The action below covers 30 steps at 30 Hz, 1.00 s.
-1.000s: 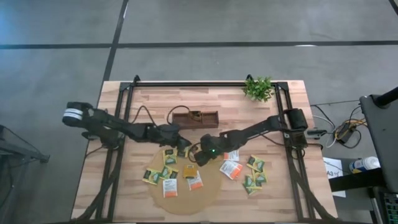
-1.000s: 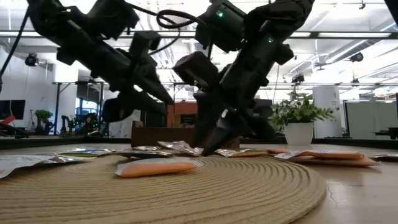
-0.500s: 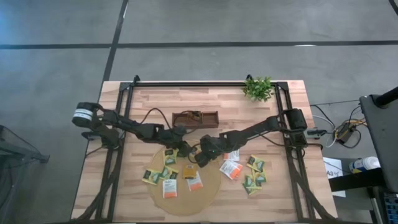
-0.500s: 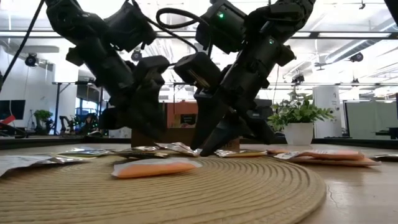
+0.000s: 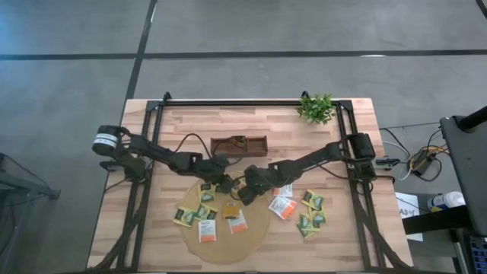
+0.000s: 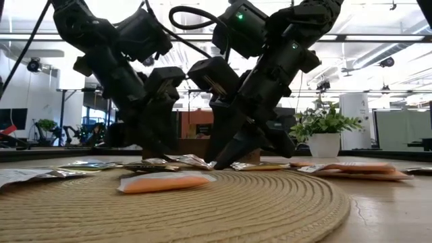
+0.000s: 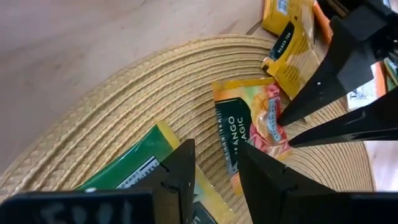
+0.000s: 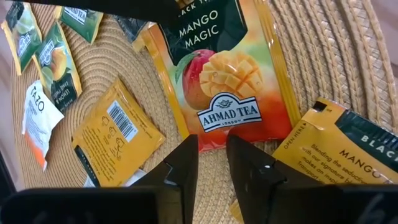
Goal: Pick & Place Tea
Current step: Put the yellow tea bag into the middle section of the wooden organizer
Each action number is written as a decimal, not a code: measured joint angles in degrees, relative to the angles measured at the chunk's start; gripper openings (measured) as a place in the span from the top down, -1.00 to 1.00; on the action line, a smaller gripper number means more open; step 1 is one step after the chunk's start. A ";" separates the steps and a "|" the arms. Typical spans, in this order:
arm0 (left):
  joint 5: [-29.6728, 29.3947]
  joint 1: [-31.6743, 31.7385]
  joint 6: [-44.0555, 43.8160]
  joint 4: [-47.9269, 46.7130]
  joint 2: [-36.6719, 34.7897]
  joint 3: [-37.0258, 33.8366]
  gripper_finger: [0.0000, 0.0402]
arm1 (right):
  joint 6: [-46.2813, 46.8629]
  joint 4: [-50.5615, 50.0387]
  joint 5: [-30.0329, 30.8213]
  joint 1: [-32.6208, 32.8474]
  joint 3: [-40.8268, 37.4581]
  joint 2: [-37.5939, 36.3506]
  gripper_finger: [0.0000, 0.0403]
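Mango sachet (image 8: pixel 227 87): lies flat on the round woven mat (image 5: pixel 255 228), near the mat's far edge, printed face up; its lower border sits just ahead of the right arm's finger tips, so it reads as the target of this pick
Right end effector (image 5: pixel 245 192): lowered onto the mat with tips right at the sachet's edge; in the right wrist view a narrow gap shows between the two fingers and nothing is in it, so it looks released, not grasping; the steep tilt in the low view suits sliding a tip under a thin flat packet
Left end effector (image 5: pixel 221 183): close beside the right one over the same end of the mat, above a green sachet (image 7: pixel 134 168); its fingers stand apart with nothing between them, released
Other tea: yellow, green and white-orange sachets are spread over the mat and on the bare surface (image 5: pixel 190 122) to its right; two white-orange ones lie close together toward the near side
Tray (image 5: pixel 239 144): dark, just beyond the mat; probably where the tea goes
Room: very tight between the two arms, whose tips nearly meet in the left wrist view; neighbouring sachets crowd the mango one on both sides
Open space: the near half of the mat and the surface's far strip by the plant (image 5: pixel 316 108) are freer
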 joint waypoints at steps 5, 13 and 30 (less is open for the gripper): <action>1.55 -0.07 -0.03 1.47 1.80 0.07 0.44 | -0.04 1.20 1.00 -0.04 -0.05 0.09 0.55; 3.34 -0.20 -0.02 5.23 2.82 0.20 0.44 | -0.19 1.32 1.12 -0.04 -0.09 0.09 0.56; 2.78 -0.22 3.60 5.78 1.74 0.83 0.95 | -1.87 1.39 1.08 -0.04 -0.07 -0.22 0.52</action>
